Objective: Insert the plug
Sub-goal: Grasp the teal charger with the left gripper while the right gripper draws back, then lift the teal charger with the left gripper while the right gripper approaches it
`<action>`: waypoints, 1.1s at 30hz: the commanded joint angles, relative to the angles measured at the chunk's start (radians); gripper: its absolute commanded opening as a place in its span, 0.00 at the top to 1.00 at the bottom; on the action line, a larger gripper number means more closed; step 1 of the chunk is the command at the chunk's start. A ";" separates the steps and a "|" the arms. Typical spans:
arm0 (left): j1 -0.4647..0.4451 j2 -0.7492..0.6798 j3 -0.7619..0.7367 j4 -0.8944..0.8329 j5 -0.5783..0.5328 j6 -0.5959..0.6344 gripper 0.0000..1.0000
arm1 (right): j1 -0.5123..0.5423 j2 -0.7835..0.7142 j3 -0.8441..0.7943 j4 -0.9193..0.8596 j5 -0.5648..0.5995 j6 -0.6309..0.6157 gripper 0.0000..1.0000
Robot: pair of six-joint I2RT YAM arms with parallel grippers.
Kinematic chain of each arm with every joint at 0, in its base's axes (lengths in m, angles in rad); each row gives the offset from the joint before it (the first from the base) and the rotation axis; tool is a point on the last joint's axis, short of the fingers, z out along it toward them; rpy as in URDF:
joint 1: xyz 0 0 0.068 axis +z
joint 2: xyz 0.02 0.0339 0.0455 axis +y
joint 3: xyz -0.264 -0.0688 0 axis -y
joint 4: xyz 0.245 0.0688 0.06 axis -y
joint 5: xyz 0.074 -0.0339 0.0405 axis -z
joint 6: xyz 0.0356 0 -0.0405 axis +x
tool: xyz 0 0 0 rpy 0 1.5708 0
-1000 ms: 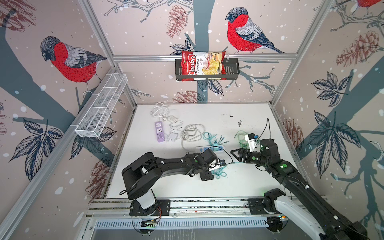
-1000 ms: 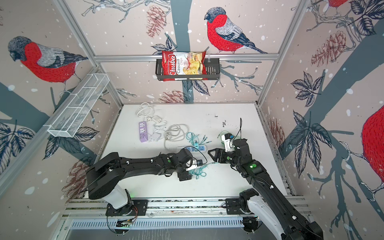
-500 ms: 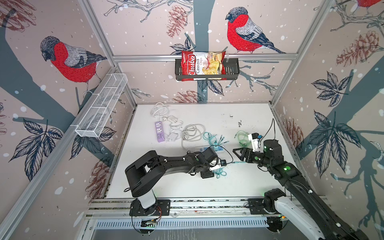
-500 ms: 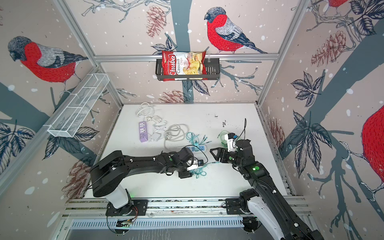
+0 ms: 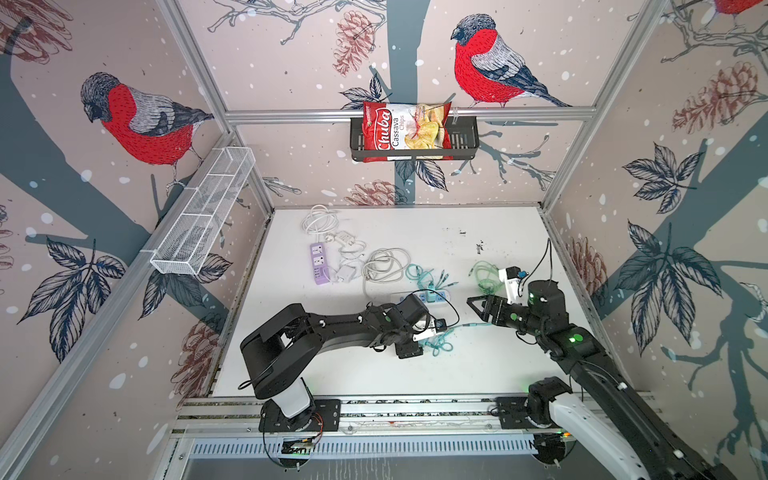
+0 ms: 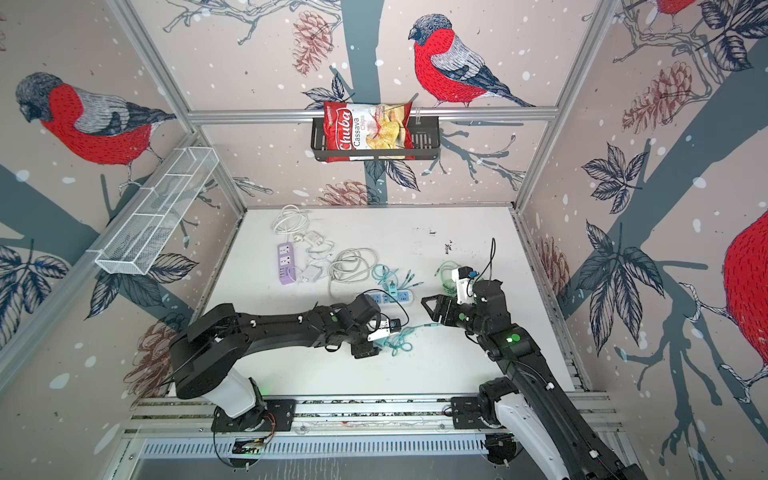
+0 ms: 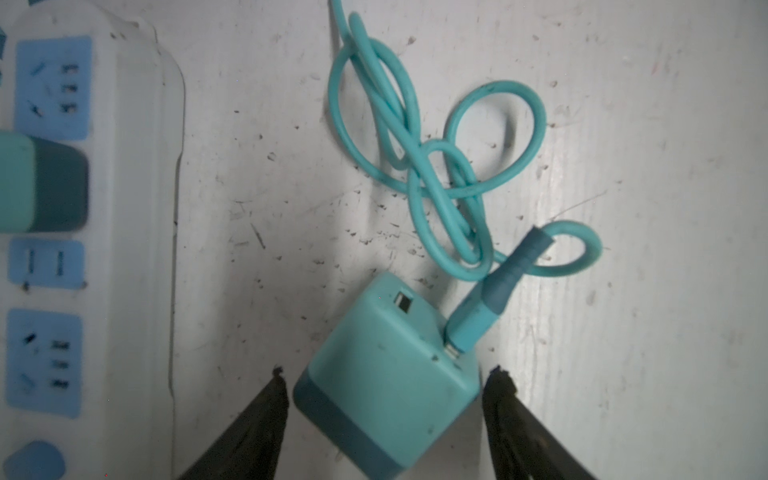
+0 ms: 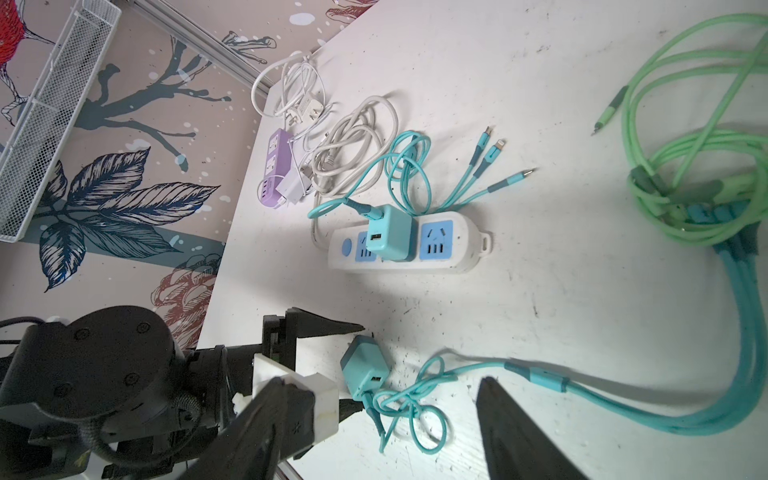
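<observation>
Since 1 second ago the left arm has edged slightly toward the power strip (image 8: 463, 262); the right arm has barely shifted. We see the left gripper (image 7: 387, 370) low over the table (image 5: 374, 374), its 2 jaws standing apart on either side of the plug (image 8: 365, 370), a teal charger cube lying near the strip. Narrow gaps show at the tips, so we judge it bracketed for a pick, not yet clamped. Its cable (image 8: 536, 378) trails toward the right gripper (image 8: 380, 382), which hangs open and empty nearby, probably to manage slack. A free socket (image 8: 436, 241) waits beside another charger (image 8: 390, 232) already seated.
</observation>
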 commanded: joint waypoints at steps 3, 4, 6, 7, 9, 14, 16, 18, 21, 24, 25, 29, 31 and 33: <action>0.001 0.018 0.011 0.019 0.023 0.014 0.26 | -0.002 -0.002 0.006 -0.002 0.002 -0.010 0.27; 0.002 0.021 0.012 0.022 0.024 0.014 0.27 | -0.001 -0.002 0.006 -0.002 0.002 -0.010 0.27; 0.002 0.025 0.013 0.027 0.027 0.014 0.27 | -0.001 -0.002 0.006 -0.002 0.006 -0.012 0.27; 0.002 0.030 0.014 0.028 0.029 0.014 0.28 | -0.002 -0.002 0.005 -0.001 0.007 -0.012 0.27; 0.001 0.039 0.021 0.019 0.032 0.013 0.31 | -0.001 -0.002 0.003 -0.002 0.009 -0.013 0.27; 0.002 0.054 0.038 -0.030 0.055 0.009 0.45 | -0.001 -0.008 0.002 -0.011 0.020 -0.006 0.27; 0.007 0.050 0.036 -0.041 0.057 0.003 0.50 | 0.000 -0.012 0.004 -0.014 0.020 0.006 0.27; 0.013 0.047 0.041 -0.055 0.064 -0.003 0.56 | -0.001 -0.019 0.015 -0.027 0.016 0.016 0.27; 0.014 0.045 0.059 -0.055 0.078 -0.022 0.62 | -0.001 -0.046 0.023 -0.051 0.026 0.031 0.27; 0.013 0.032 0.078 -0.022 0.118 -0.041 0.67 | -0.002 -0.082 0.017 -0.083 0.055 0.053 0.28; 0.014 0.022 0.081 -0.001 0.132 -0.050 0.69 | -0.001 -0.094 0.016 -0.096 0.068 0.063 0.28; 0.014 -0.035 0.078 0.107 0.194 -0.107 0.70 | -0.001 -0.125 0.006 -0.138 0.133 0.109 0.28; 0.013 -0.066 0.068 0.166 0.213 -0.157 0.70 | -0.001 -0.135 0.003 -0.153 0.165 0.122 0.28; 0.013 -0.093 0.062 0.215 0.213 -0.213 0.70 | -0.002 -0.137 0.002 -0.160 0.178 0.132 0.28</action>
